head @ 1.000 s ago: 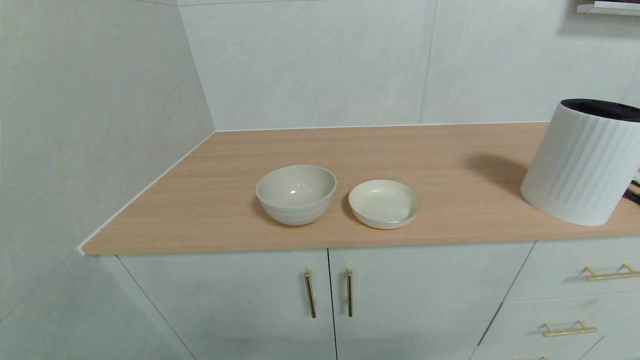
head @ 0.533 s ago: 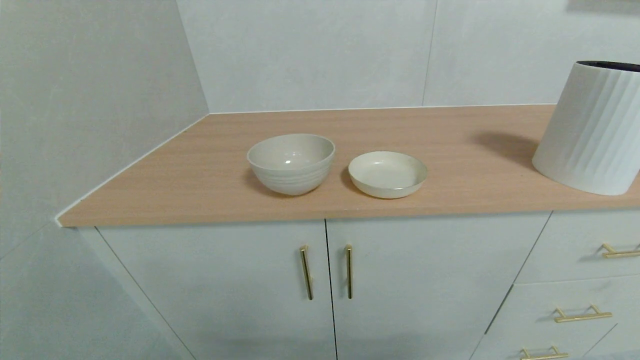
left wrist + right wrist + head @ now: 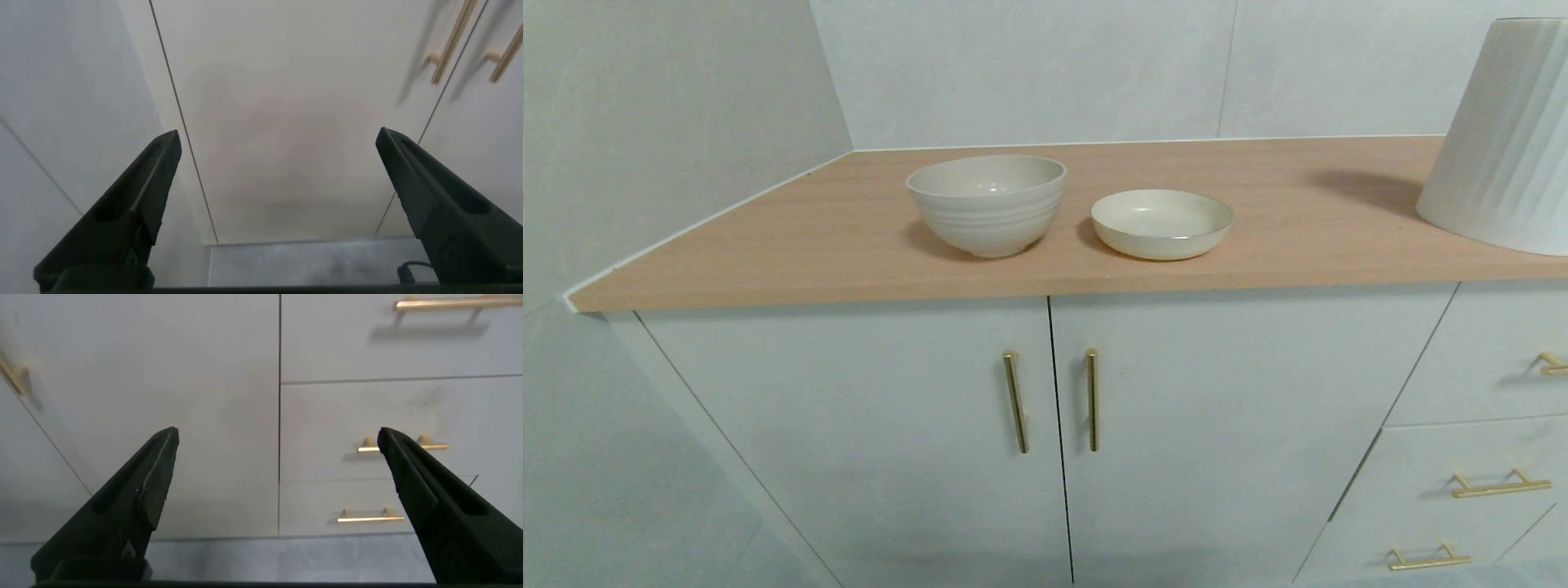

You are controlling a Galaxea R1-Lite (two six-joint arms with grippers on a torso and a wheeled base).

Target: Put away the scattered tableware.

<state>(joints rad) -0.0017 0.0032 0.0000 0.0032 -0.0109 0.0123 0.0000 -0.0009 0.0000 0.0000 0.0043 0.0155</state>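
Observation:
A deep ribbed cream bowl (image 3: 986,203) and a shallow cream dish (image 3: 1161,223) stand side by side on the wooden countertop (image 3: 792,245), the bowl on the left. My left gripper (image 3: 278,147) is open, low down in front of the white cabinet door (image 3: 286,122) with nothing between its fingers. My right gripper (image 3: 278,445) is open too, facing the drawer fronts (image 3: 392,416) with their brass pulls.
A tall white ribbed container (image 3: 1507,131) stands at the counter's right end. Below the counter are two doors with brass handles (image 3: 1015,402), (image 3: 1092,399) and drawers (image 3: 1470,457) to the right. Tiled walls close off the left and back.
The whole head view has shifted: the counter and bowls now sit higher in the picture and are seen from a lower angle. The bowls themselves have not moved on the counter.

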